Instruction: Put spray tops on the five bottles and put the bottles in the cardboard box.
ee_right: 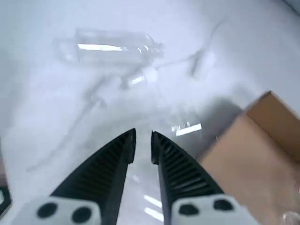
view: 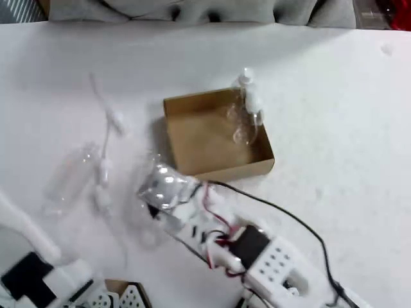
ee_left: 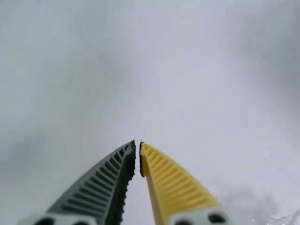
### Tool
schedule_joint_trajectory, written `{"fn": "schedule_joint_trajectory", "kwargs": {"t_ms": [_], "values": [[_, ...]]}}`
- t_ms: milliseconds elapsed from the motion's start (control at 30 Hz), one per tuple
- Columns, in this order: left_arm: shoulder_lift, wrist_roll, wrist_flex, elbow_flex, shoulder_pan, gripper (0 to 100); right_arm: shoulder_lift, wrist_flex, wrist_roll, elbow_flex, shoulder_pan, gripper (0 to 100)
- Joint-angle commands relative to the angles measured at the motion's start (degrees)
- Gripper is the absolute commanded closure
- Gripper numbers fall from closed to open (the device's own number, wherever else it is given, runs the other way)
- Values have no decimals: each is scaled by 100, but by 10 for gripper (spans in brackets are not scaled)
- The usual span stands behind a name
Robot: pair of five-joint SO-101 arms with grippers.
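On the white bench (view: 334, 96), the brown cardboard box (view: 234, 171) held two capped clear bottles (view: 247, 119). Beside its near wall the right gripper (ee_right: 143, 136) was at a clear plastic bottle (view: 164, 185), with loose white spray tops (view: 104, 172) nearby. The left gripper (ee_left: 138, 146) had its fingers closed and empty.

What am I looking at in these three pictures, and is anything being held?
Two small robot arms work at a table. One picture looks down from above; the other two come from cameras on the arms' wrists. The left gripper is shut, empty, over bare table. The right gripper is at a clear bottle beside the box; whether it grips it, I cannot tell. In the box lie capped bottles. Another bottle and loose spray tops lie on the table.
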Motion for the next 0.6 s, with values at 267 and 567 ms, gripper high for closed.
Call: {"fn": "schedule_joint_trajectory", "kwargs": {"t_ms": [267, 567], "values": [[1516, -53, -9, -1600, -374, 976, 3582, -3363, -1697, -1442, -48, 974], [1798, -53, -9, -1899, -374, 976, 6360, -3345, -2075, -3798, -57, 973]]}}
